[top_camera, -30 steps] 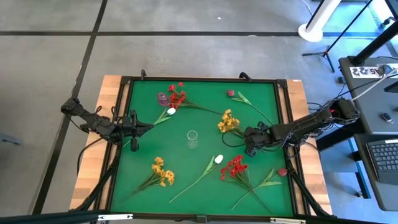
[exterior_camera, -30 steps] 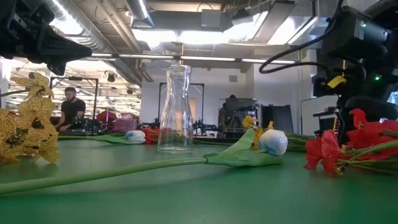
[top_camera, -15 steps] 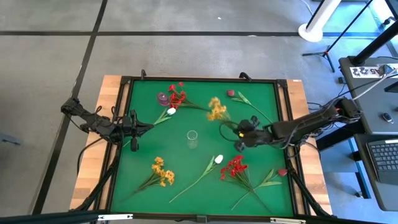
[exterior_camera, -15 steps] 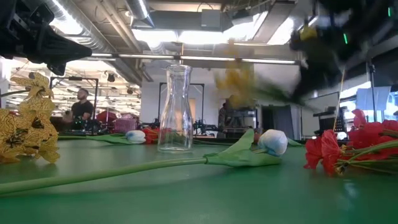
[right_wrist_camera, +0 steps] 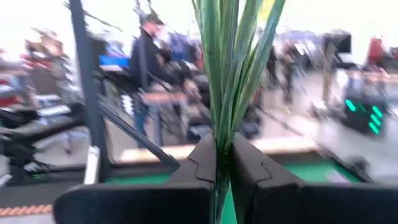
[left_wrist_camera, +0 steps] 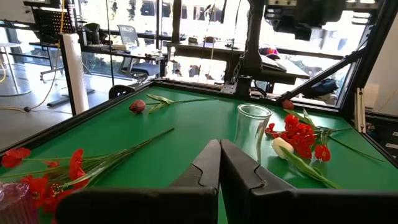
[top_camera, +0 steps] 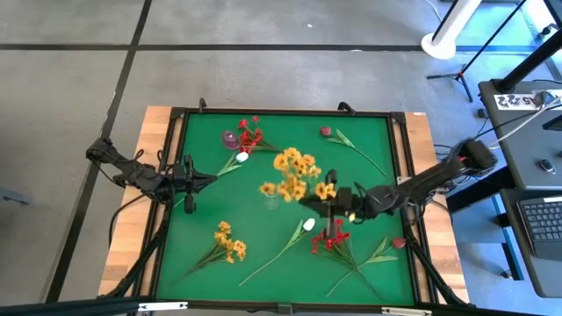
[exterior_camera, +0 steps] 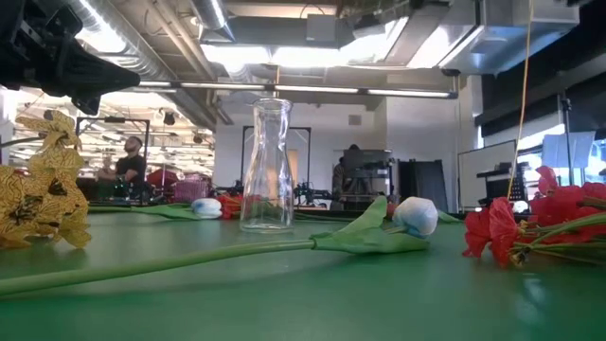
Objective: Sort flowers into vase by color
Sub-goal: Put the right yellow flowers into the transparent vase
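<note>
My right gripper (top_camera: 318, 202) hangs high over the middle of the green table, shut on a yellow-orange flower spray (top_camera: 294, 175). The spray's heads hover over the clear glass vase (exterior_camera: 267, 166), which stands upright on its base. The low view does not show this gripper. My left gripper (left_wrist_camera: 219, 163) rests shut at the table's left edge (top_camera: 204, 180) with nothing in it. Lying flat on the table are a second yellow spray (top_camera: 226, 243), two red sprays (top_camera: 332, 235) (top_camera: 250, 136), two white tulips (top_camera: 307, 225) (top_camera: 241, 157) and two dark pink rose buds (top_camera: 326, 132) (top_camera: 399, 242). My right gripper pinches the yellow spray's bundle of green stems and leaves (right_wrist_camera: 222, 134) between its two fingers. The fingers come about level from the table's right. The spray is lifted clear of the table. Its stems run on past the fingertips to the heads (top_camera: 299, 165) above the vase.
A small pink translucent cup (top_camera: 230, 138) stands beside the far red spray. A raised black frame (top_camera: 281, 112) borders the table. Bare green felt lies between the vase and my left gripper. A person (exterior_camera: 128, 170) is in the room beyond the table.
My right gripper has risen and gone toward the table's left, tipping from pointing down to about level. The yellow spray that lay to the right of the vase has come up with it, clear of the table, and now hangs over the vase.
</note>
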